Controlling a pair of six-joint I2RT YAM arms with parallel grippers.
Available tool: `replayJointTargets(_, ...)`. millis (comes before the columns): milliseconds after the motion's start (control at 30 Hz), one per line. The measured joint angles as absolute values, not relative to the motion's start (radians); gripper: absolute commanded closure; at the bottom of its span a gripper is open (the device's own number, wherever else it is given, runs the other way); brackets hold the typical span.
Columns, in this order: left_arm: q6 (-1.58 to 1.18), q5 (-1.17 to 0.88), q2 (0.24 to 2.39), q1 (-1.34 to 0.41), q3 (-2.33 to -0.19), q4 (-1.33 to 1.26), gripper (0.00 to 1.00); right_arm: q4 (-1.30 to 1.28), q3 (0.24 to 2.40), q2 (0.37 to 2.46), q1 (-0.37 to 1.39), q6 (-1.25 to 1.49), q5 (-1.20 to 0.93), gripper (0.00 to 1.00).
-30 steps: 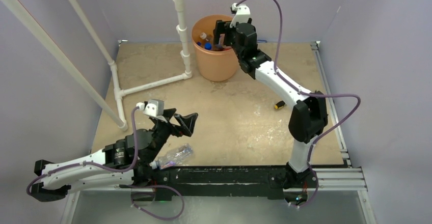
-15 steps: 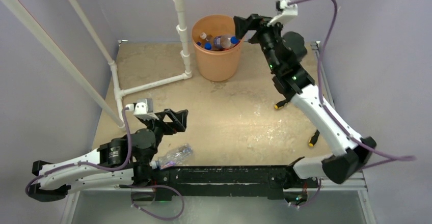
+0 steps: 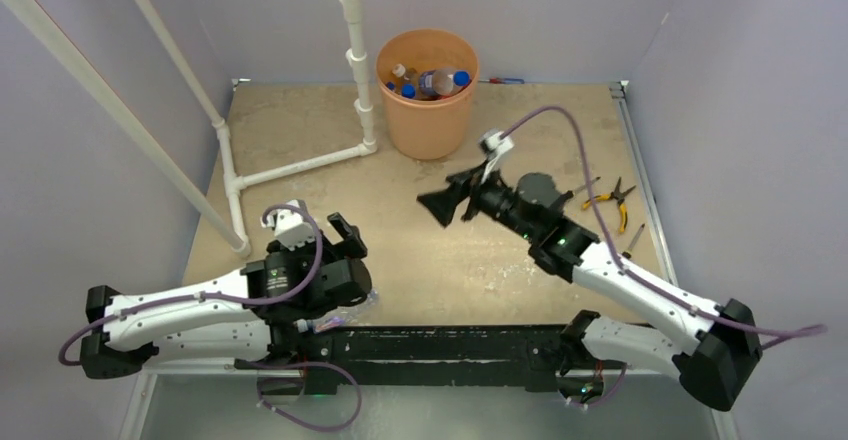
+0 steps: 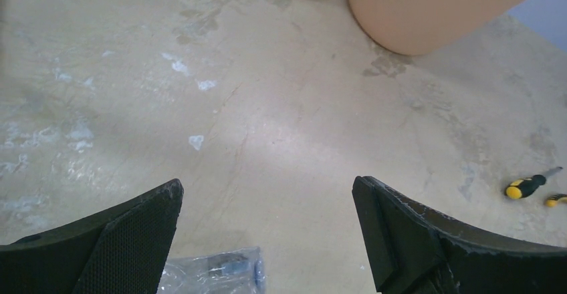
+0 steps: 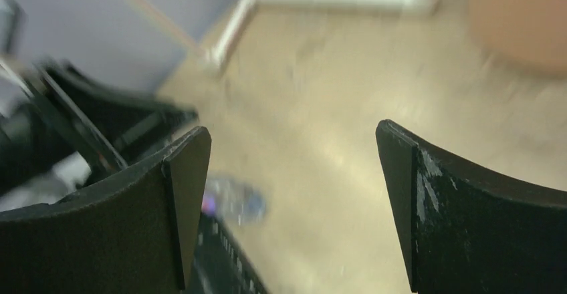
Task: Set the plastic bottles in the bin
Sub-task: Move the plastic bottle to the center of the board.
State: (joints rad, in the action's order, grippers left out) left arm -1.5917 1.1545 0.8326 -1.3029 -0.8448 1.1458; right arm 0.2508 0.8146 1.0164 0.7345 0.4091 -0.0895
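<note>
Remaining bottle (image 4: 212, 275) lies on desk (image 4: 281, 127) beneath left fingers (image 4: 114, 247).
Left and right fingers (image 5: 167, 200) both wide, empty; left nearer; bottle's long axis apparently crosswise, finger to finger.

Lavender walls (image 3: 700, 20), tan table (image 3: 300, 120) (stained)

Loose bottle (image 4: 212, 274): cut by the lower edge in the left wrist view; from above, partly hidden under the left arm (image 3: 200, 310).
Right wrist view: blurred throughout; that bottle is a pale smear.
Bin (image 4: 428, 7): cropped by the left wrist view's top edge.
Binned bottles (image 3: 428, 82): labels too small to read.
</note>
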Motion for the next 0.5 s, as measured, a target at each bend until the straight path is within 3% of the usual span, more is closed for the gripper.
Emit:
replayJointTargets(233, -1.733, 1.092, 0.788, -1.303, -0.736, 1.163, 0.03, 0.265, 0.576, 1.096, 0.827, 0.481, -0.183, 0.09)
replayJointTargets(500, -1.647, 1.058, 0.433, -1.303, -0.554, 1.005, 0.06, 0.465, 0.518, 1.281, 0.944, 0.571, -0.270, 0.07)
